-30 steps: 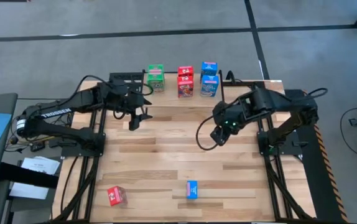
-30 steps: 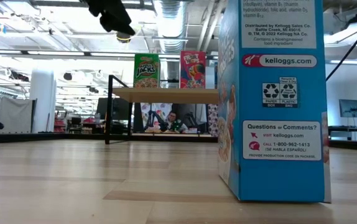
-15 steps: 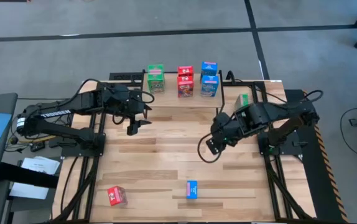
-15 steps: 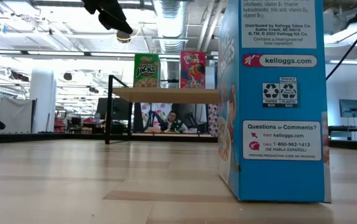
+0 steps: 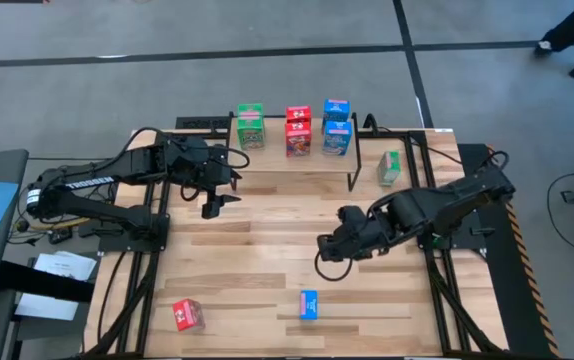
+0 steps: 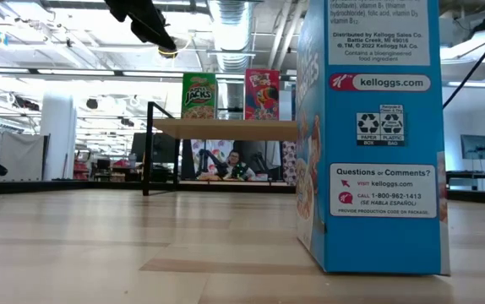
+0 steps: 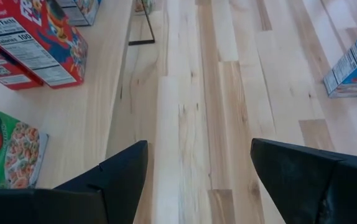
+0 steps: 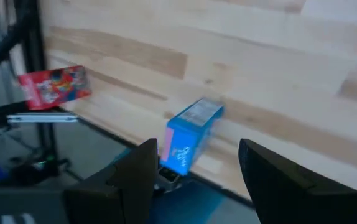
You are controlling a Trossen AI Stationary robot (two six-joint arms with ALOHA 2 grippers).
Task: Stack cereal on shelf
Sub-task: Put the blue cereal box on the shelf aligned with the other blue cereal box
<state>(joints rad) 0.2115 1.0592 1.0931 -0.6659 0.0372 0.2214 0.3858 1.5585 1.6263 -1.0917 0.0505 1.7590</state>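
Right arm has swung away from the shelf (image 5: 297, 160) toward the near half of the surface (image 5: 267, 250); I now have the right tool (image 5: 333, 246) spread and empty, hanging just short of the blue box (image 5: 309, 305) standing near the front edge. That uncovered a green box (image 5: 389, 167) lying on the surface just beyond the shelf's right legs. Left tool (image 5: 213, 197) is spread, empty, hovering in front of the shelf's left end, and has barely shifted.

My reading: the right arm is lining up for the blue box, so the next pick has not begun. Six boxes sit on the shelf, green, red and blue in pairs. Three are left: blue, the red box (image 5: 188, 315) at the front left corner, and the green one.

Views: overhead alone gives the full count and both arms. The right wrist view shows the blue box between the tool's fingers (image 8: 135, 171), with the red one farther off. The low view is partly filled by the blue box's side; it shows boxes upright on the shelf top, but I cannot tell from it how many. The left wrist view shows its spread fingers (image 7: 125, 168) over bare boards, shelf boxes beside.
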